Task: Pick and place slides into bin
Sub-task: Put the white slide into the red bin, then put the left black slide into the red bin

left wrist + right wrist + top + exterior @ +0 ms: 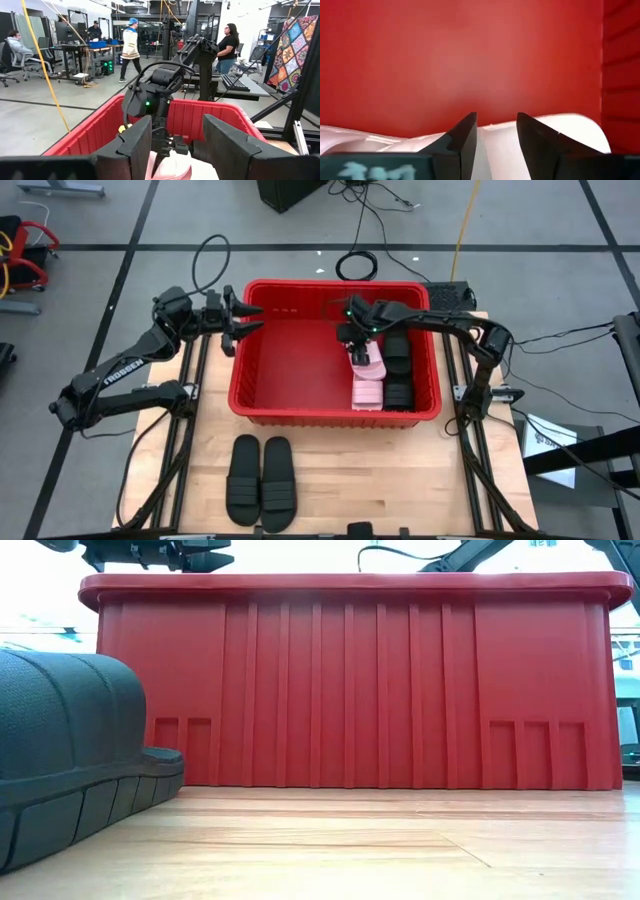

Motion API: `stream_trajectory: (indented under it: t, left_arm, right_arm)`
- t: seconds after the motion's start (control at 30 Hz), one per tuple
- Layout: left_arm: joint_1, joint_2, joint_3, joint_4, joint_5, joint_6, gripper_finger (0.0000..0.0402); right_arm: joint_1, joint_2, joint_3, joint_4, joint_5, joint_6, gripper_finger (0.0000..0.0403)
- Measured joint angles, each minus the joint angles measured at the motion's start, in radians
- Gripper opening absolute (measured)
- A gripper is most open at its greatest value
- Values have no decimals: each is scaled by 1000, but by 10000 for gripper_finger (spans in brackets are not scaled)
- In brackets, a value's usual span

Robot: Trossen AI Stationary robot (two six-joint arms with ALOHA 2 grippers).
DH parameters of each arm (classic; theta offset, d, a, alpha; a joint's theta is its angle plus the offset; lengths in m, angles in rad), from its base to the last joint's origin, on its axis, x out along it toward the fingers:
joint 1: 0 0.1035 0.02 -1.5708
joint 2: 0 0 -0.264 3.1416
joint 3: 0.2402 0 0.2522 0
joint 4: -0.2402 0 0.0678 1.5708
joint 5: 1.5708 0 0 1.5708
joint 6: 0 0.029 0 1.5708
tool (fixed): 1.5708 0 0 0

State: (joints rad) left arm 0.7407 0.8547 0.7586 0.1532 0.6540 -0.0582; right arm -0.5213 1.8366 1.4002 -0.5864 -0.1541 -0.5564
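The red bin (262, 385) (350, 690) stands at the table's middle. Inside it, by the right wall, lie two black slides (399, 370) and a pale pink slide (367, 394). My right gripper (357, 348) (497, 135) slants down into the bin, closing on a second pale pink slide (369, 366) (170, 165). My left gripper (246, 320) (175, 150) hovers level over the bin's left rim, open, with nothing between its fingers. Two more black slides (260, 480) (70, 760) lie soles down on the table in front of the bin. My right gripper is still closing on the pale pink slide between its two fingers; a pale edge (496, 131) shows in the gap, and which part of the slide it is cannot be told. The fingers slant down from above. The slide is inside the bin, partly over the other pink slide.
People, desks and a quilt show in the room beyond the table. Cables lie on the floor behind the bin. The bin's left half (290, 365) shows bare red floor. Bare wood (400, 480) lies to the right of the black slides on the table.
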Motion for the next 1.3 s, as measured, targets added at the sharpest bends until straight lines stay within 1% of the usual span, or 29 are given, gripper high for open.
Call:
stream_trajectory:
  t: [0.2, 0.37, 0.5, 0.77, 1.07, 1.17, 1.3]
  left_arm:
    - [-13, 0, 0, 0, 0, 0, 184]
    - [-17, 0, 0, 0, 0, 0, 184]
    - [-17, 0, 0, 0, 0, 3, 184]
    - [-17, 0, 0, 0, 0, 3, 184]
    - [-17, 0, 0, 13, 0, 3, 184]
    - [-19, 0, 0, 32, 38, -4, 184]
    - [-52, -3, 0, 80, 86, -24, 184]
  right_arm:
    - [1, 0, 0, -62, 145, 76, 125]
    - [0, -2, 0, -100, 232, 119, 123]
    - [0, -2, 0, -75, 233, 109, 123]
    - [-4, -13, -2, 112, 235, 85, 121]
    - [-3, -119, -2, 296, 228, 101, 120]
    - [7, -161, -1, 331, 222, 107, 117]
    - [25, -214, -1, 344, 173, 166, 116]
